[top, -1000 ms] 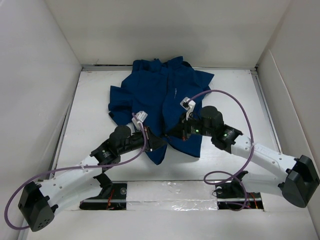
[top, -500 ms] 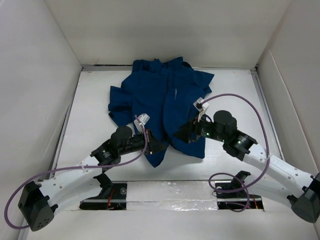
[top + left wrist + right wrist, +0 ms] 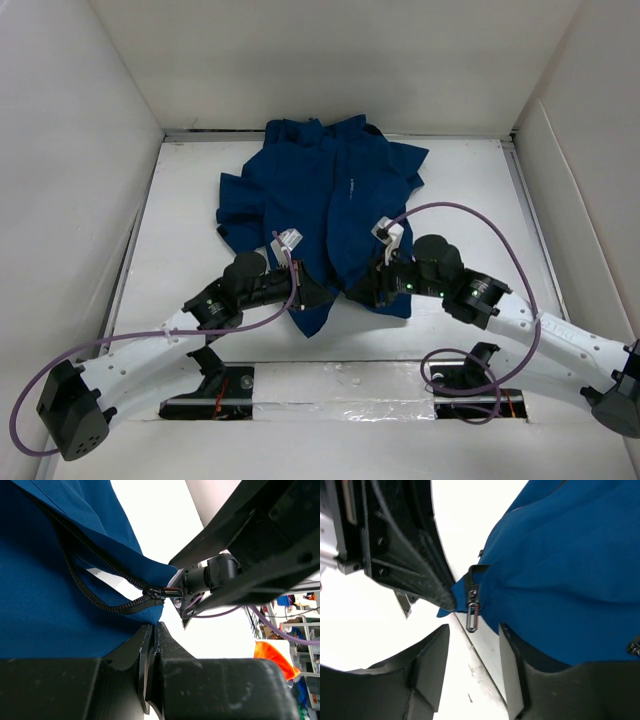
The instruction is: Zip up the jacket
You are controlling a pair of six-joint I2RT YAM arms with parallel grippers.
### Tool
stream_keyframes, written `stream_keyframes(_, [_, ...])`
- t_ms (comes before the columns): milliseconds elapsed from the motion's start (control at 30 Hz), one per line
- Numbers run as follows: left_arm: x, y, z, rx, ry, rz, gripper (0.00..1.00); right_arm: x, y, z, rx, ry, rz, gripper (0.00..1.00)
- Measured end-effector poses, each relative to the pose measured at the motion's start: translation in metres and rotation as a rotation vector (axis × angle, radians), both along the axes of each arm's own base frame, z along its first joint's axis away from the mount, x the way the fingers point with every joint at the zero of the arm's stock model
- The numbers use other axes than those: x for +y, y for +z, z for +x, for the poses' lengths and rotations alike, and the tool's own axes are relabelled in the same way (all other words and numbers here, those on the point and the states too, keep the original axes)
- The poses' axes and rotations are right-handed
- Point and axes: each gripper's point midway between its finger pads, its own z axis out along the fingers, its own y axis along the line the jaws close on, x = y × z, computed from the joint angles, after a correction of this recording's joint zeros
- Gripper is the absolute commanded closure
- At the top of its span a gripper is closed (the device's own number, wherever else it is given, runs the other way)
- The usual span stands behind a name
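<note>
While the jacket [image 3: 320,190] was pinched in the closed left gripper [image 3: 153,630], its pull [image 3: 472,618] was seen just beyond the parted right gripper [image 3: 358,290].

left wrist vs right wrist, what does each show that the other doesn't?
Left wrist only: the two zipper tracks running apart above the slider, so the jacket is unzipped there; the left gripper is shut on the hem just below.
Both: the right gripper is open, with the pull tab hanging between its fingers, not gripped.
Both: blue fabric, the slider at the bottom hem, and the other arm's gripper close beside it.
</note>
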Motion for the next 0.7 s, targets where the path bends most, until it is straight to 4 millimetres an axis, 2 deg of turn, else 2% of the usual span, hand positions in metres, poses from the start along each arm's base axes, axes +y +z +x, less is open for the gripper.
stream_keyframes(367, [0.0001,-0.0002,0.0,-0.002,-0.001,0.001,1.0,0.0072,-0.0038,-0.0003,0.009,0.02,-0.031,0.53])
stream_keyframes(633, [0.0001,-0.0002,0.0,-0.003,-0.001,0.001,1.0,0.0107,-0.0078,-0.002,0.017,0.031,-0.043,0.6])
stream_keyframes(700, [0.0001,-0.0003,0.0,-0.003,-0.001,0.002,1.0,0.0111,-0.0085,-0.0018,0.017,0.032,-0.046,0.67])
